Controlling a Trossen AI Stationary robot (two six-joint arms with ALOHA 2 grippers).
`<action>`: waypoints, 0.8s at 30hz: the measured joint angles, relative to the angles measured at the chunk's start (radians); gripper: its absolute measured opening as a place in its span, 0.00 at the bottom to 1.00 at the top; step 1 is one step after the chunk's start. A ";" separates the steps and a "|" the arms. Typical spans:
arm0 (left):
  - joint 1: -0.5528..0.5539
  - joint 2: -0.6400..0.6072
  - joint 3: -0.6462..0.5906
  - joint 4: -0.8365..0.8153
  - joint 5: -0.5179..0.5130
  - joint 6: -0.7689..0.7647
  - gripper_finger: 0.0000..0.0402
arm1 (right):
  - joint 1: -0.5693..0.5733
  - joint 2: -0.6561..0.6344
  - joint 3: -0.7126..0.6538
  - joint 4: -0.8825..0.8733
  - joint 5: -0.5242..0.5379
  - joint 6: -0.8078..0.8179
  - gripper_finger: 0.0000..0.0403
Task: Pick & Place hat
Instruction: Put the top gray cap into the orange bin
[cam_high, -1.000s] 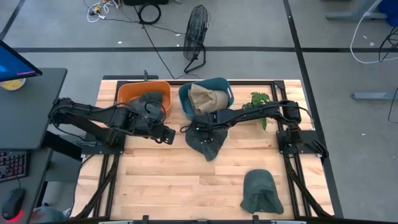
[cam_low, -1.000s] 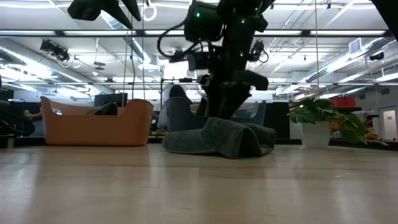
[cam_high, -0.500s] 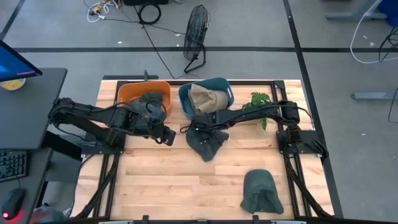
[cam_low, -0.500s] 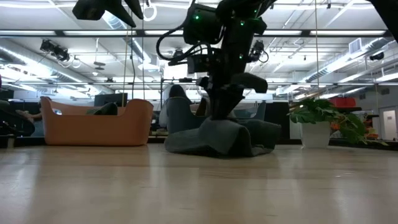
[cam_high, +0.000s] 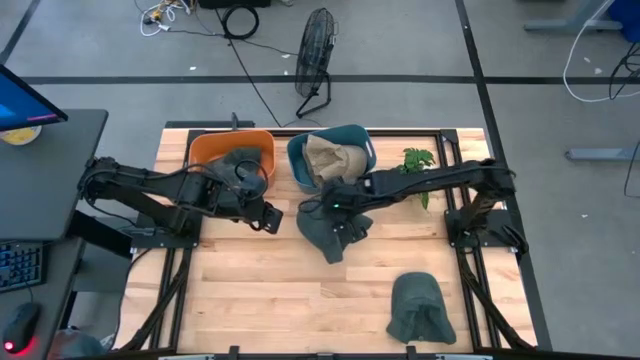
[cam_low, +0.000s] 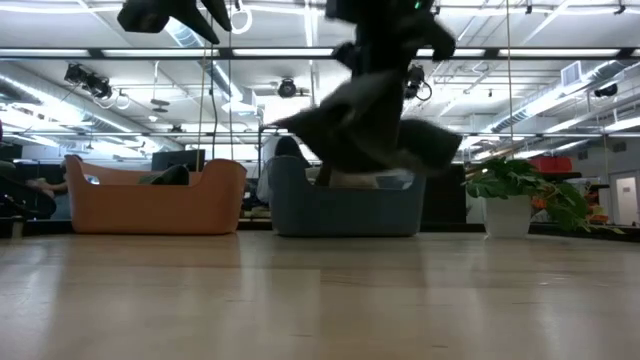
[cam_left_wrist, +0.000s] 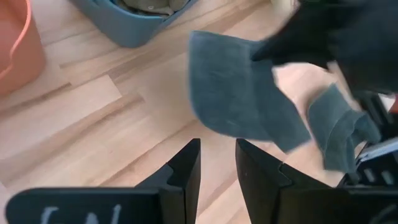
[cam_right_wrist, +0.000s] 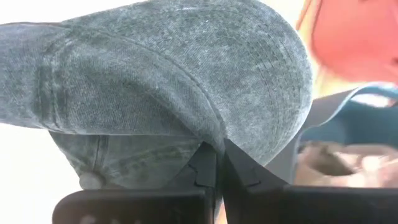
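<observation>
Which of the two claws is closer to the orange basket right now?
Left. The left claw hovers just in front of the orange basket, beside its corner. The right claw is farther off, in front of the blue basket, shut on a grey hat lifted off the table.

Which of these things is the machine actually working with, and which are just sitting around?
In the job:
- grey hat, lifted off the table, pinched in the right pincer
- blue bin with a tan hat in it
- orange bin
- second grey hat near the table's front edge

Lying about:
- potted plant
- fan on the floor
- left pincer, waiting by the orange bin
</observation>
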 joint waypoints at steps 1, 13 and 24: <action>0.001 0.000 0.000 0.000 0.000 -0.024 0.26 | 0.007 -0.019 0.000 -0.001 -0.001 -0.012 0.02; 0.012 0.000 0.000 0.172 0.003 -0.012 0.26 | 0.120 -0.158 0.000 0.100 0.153 -0.259 0.01; 0.028 0.000 0.000 0.246 0.023 0.025 0.26 | 0.162 -0.158 0.000 0.170 0.285 -0.313 0.01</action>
